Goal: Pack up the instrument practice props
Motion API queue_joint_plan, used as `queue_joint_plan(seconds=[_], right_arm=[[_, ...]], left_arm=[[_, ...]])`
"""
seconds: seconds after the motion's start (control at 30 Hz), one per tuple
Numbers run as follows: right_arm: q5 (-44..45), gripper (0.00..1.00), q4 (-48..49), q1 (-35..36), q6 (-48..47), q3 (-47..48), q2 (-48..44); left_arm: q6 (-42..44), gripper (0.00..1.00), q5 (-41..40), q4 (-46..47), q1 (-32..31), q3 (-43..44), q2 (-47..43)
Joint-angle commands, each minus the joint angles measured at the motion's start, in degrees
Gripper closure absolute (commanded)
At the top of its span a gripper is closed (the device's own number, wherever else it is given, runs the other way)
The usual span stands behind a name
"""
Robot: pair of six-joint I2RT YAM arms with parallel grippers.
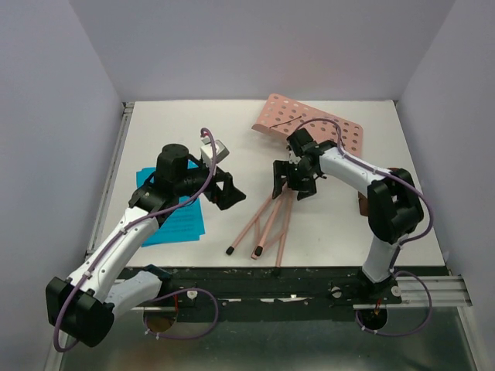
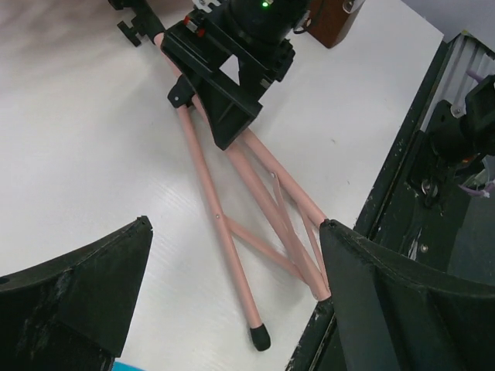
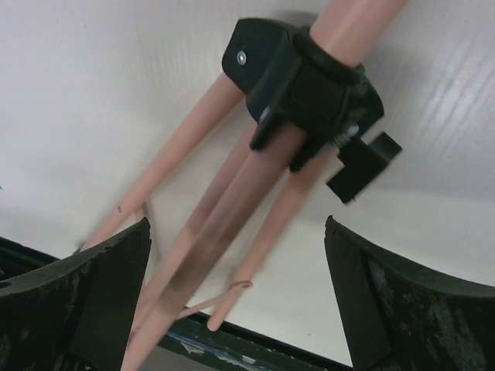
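Note:
The salmon-pink music stand lies flat on the white table, its hole-dotted desk (image 1: pixel 309 124) at the back right and its legs (image 1: pixel 267 224) pointing at the front edge. My right gripper (image 1: pixel 292 179) is open over the legs just below the black hub (image 3: pixel 309 77), with the legs (image 3: pixel 232 193) between its jaws. My left gripper (image 1: pixel 230 192) is open and empty, just left of the legs (image 2: pixel 201 166). The blue music sheets (image 1: pixel 174 220) lie under my left arm. The brown metronome (image 2: pixel 332 19) stands behind my right arm, mostly hidden in the top view (image 1: pixel 361 205).
The table's dark front rail (image 1: pixel 309 274) runs just past the leg tips (image 2: pixel 261 337). White walls close the table at the back and both sides. The stand's black clamp knob (image 3: pixel 363 166) sticks out beside the hub.

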Motion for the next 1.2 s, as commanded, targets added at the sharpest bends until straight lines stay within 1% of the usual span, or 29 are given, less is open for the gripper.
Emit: queue_joint_plan(seconds=[0.0, 0.1, 0.2, 0.27, 0.37, 0.5, 0.63, 0.67, 0.73, 0.8, 0.83, 0.9, 0.93, 0.97, 1.03, 1.13, 1.17], right_arm=[[0.72, 0.00, 0.47, 2.64, 7.32, 4.40, 5.78], [8.10, 0.00, -2.69, 5.19, 11.70, 7.39, 9.20], [11.45, 0.00, -3.05, 6.86, 13.65, 8.19, 12.46], [11.99, 0.00, -3.23, 7.56, 14.27, 8.37, 14.57], [11.90, 0.01, -2.36, 7.92, 12.43, 7.58, 16.16], [11.46, 0.10, -0.77, 7.83, 7.95, 4.77, 16.16], [8.39, 0.22, 1.34, 7.74, 5.39, 1.43, 13.88], [7.25, 0.26, 2.47, 7.83, 4.18, 1.08, 13.44], [4.70, 0.39, 4.32, 7.74, 1.98, 1.59, 13.08], [4.34, 0.49, 4.07, 7.74, 1.36, 2.56, 13.26], [3.47, 0.55, 4.33, 7.83, -0.39, 3.00, 13.43], [2.23, 0.71, 4.94, 7.74, -2.77, 3.36, 13.52], [2.75, 0.75, 4.60, 7.74, -2.52, 3.36, 13.52], [2.67, 0.77, 4.42, 7.83, -3.13, 3.18, 13.52], [-0.13, 0.82, 6.25, 7.74, -5.50, 2.22, 12.82], [0.56, 0.91, 6.52, 8.01, -4.63, 2.65, 12.12], [0.30, 0.97, 7.05, 7.92, -4.63, 3.35, 11.94]], left_arm=[[1.62, 0.01, -0.52, -3.42, 2.37, -2.92, -2.94], [0.73, 0.01, -0.35, -3.68, 3.78, -3.63, -3.47], [0.82, 0.01, 0.18, -3.68, 4.40, -3.27, -4.00], [0.82, 0.01, 0.27, -3.51, 5.10, -2.92, -4.00], [0.47, 0.01, 0.62, -3.15, 6.42, -2.48, -4.27], [-0.32, 0.01, 0.88, -1.84, 7.21, -3.27, -4.79], [-2.34, 0.01, 1.85, 0.18, 7.48, -4.94, -5.58], [-2.95, 0.01, 2.11, 0.88, 7.48, -5.38, -5.76], [-3.83, 0.01, 2.47, 1.59, 7.57, -6.08, -6.02], [-4.19, 0.01, 2.73, 1.68, 7.65, -6.26, -6.02], [-4.19, 0.01, 2.99, 1.68, 7.65, -6.17, -6.20], [-4.10, 0.01, 3.17, 1.77, 7.65, -6.26, -6.29], [-4.28, 0.01, 3.26, 1.86, 7.57, -6.26, -6.29], [-4.45, 0.01, 3.17, 2.03, 7.57, -6.26, -6.37], [-4.89, 0.01, 3.43, 2.47, 7.74, -6.26, -6.46], [-5.51, 0.01, 3.79, 2.39, 8.09, -5.74, -6.38], [-5.42, 0.01, 3.96, 2.12, 8.35, -5.39, -6.38]])
